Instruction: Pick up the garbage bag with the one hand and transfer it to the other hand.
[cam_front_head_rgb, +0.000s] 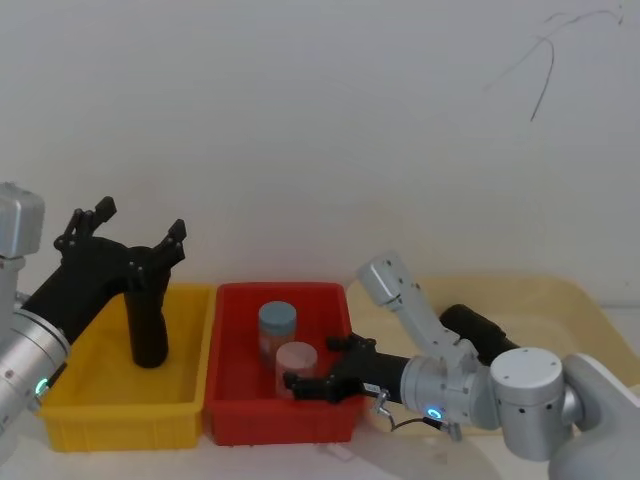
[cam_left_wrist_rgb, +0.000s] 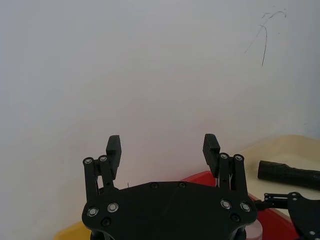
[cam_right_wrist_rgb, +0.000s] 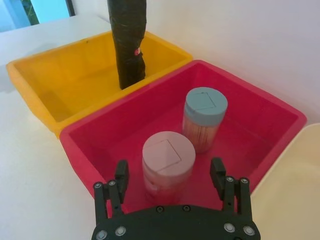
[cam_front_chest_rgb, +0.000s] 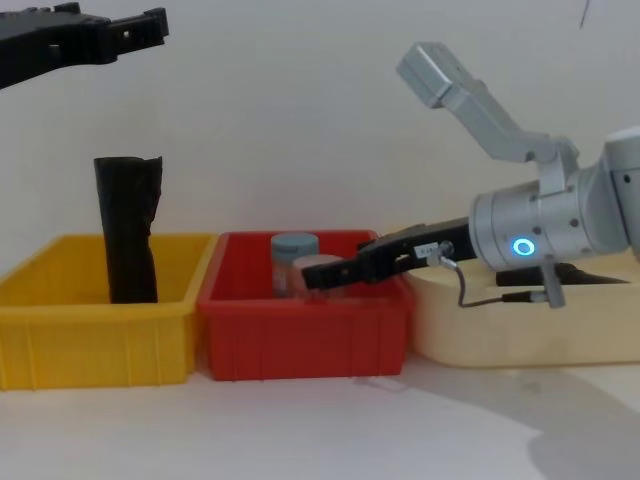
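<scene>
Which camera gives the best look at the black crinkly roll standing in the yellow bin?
The chest view: the black crinkly roll shows side-on, from its ragged top down to the yellow bin wall. In the head view the left gripper overlaps the roll's top, and the right wrist view cuts its top off.

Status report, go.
Left gripper open, raised above yellow bin. Right gripper open over red bin, by pink-lidded jar. Garbage bag lies in cream tray, ungripped. Right arm crosses in front of it.

A plain white wall (cam_front_head_rgb: 300, 120) filled the backdrop, with a thin dark crack (cam_front_head_rgb: 545, 60) at its upper part. The counter (cam_front_chest_rgb: 300, 430) was white, with the right arm's shadow across it. A bright window (cam_right_wrist_rgb: 30, 10) showed beyond it.
</scene>
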